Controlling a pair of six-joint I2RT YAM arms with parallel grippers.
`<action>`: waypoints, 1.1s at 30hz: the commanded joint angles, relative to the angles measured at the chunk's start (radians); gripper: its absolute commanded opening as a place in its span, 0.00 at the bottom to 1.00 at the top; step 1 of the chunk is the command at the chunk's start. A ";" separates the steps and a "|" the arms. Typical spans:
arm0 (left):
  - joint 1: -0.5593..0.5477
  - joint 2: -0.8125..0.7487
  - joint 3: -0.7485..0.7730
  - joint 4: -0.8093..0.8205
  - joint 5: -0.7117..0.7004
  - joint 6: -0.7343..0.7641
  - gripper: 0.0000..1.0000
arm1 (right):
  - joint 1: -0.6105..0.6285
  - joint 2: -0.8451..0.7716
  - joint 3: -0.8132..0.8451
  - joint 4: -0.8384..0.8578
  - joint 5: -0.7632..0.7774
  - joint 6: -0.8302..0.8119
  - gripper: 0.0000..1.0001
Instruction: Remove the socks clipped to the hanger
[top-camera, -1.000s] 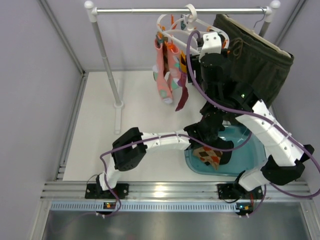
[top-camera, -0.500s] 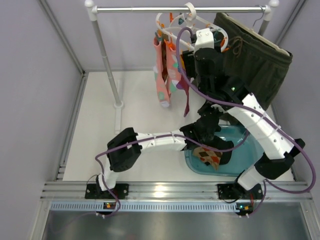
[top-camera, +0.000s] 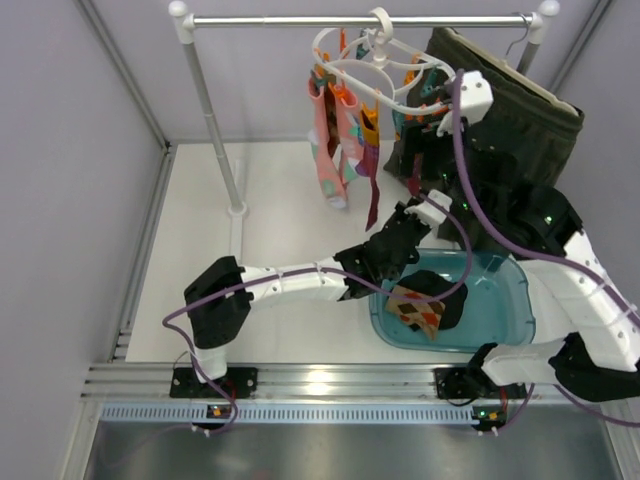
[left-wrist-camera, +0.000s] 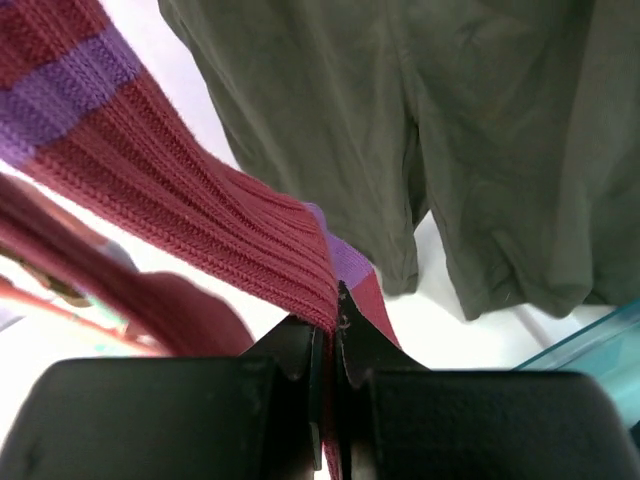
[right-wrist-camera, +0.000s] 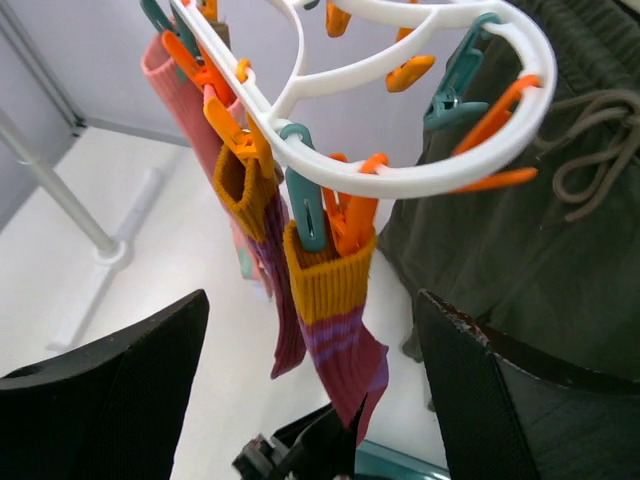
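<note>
Two grey walls (top-camera: 70, 150), white table (top-camera: 195, 260), left gripper (left-wrist-camera: 335, 312) pinching magenta sock (left-wrist-camera: 200, 210), right gripper (right-wrist-camera: 310, 320) wide, empty

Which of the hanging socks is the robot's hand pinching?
The magenta sock with purple stripes, nearest the shorts; the left hand is shut on its toe. The other socks dangle free.

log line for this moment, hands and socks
left hand shut on magenta sock tip | right hand open facing hanger | sock clipped | argyle sock in basin
</note>
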 joint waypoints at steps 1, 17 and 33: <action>0.010 -0.035 0.041 -0.021 0.070 -0.068 0.00 | -0.005 -0.055 -0.014 -0.019 -0.059 0.063 0.79; -0.033 0.158 0.282 -0.033 0.201 0.018 0.00 | 0.055 0.226 0.306 -0.238 0.225 0.010 0.59; -0.033 0.221 0.362 -0.032 0.201 0.054 0.00 | 0.078 0.356 0.302 -0.028 0.638 -0.203 0.52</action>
